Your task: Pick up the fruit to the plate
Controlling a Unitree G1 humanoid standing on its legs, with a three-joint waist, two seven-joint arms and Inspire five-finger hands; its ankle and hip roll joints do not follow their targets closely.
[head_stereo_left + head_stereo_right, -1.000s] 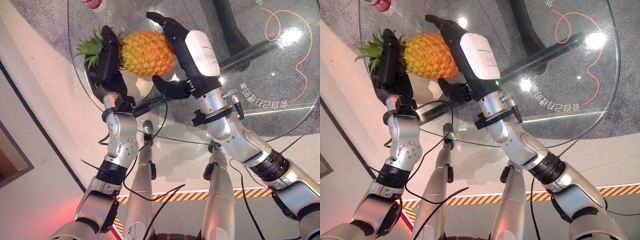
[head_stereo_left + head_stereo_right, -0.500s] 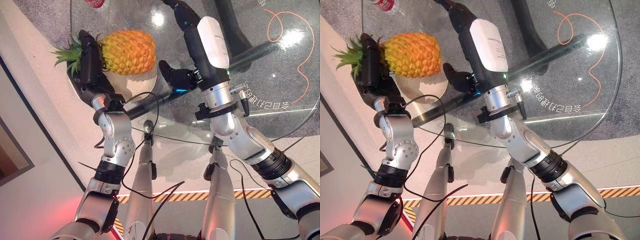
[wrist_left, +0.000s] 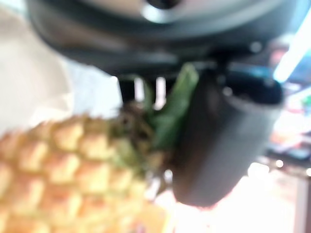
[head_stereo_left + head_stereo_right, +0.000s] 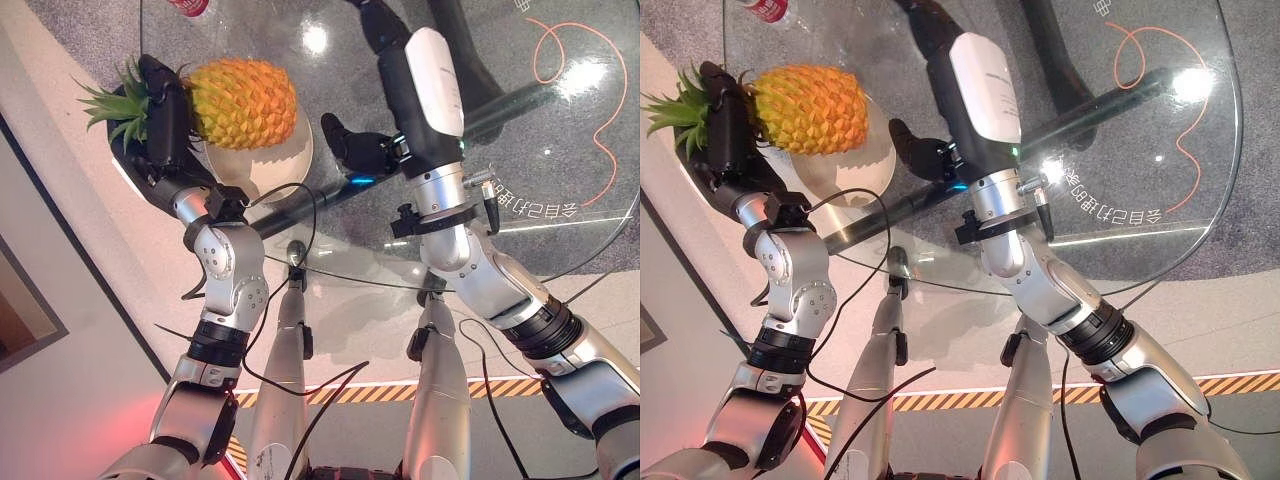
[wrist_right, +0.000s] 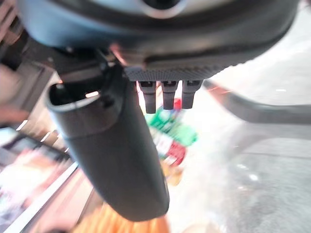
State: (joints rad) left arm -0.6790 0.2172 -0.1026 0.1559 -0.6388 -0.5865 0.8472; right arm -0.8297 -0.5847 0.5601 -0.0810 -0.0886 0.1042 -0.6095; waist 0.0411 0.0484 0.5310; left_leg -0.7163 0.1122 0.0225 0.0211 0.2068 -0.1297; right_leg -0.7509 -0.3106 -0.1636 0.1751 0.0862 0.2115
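An orange pineapple (image 4: 243, 102) with a green crown is held on its side above a white plate (image 4: 275, 165) near the left rim of the glass table. My left hand (image 4: 165, 110) grips the crown end with closed fingers; in the left wrist view its thumb (image 3: 223, 141) stands beside the leaves and the fruit (image 3: 58, 165). To the right of the fruit, my right hand (image 4: 425, 80) hovers apart from it, open, with the thumb (image 4: 345, 150) spread toward the plate.
A red-labelled bottle (image 4: 188, 6) stands at the far edge of the round glass table (image 4: 560, 225). Beneath the glass runs the table's dark base bar (image 4: 500, 100), and an orange line is printed on the glass.
The pineapple and my left hand have shifted left, over the plate. My right hand has come off the fruit and drawn away to the right and farther back.
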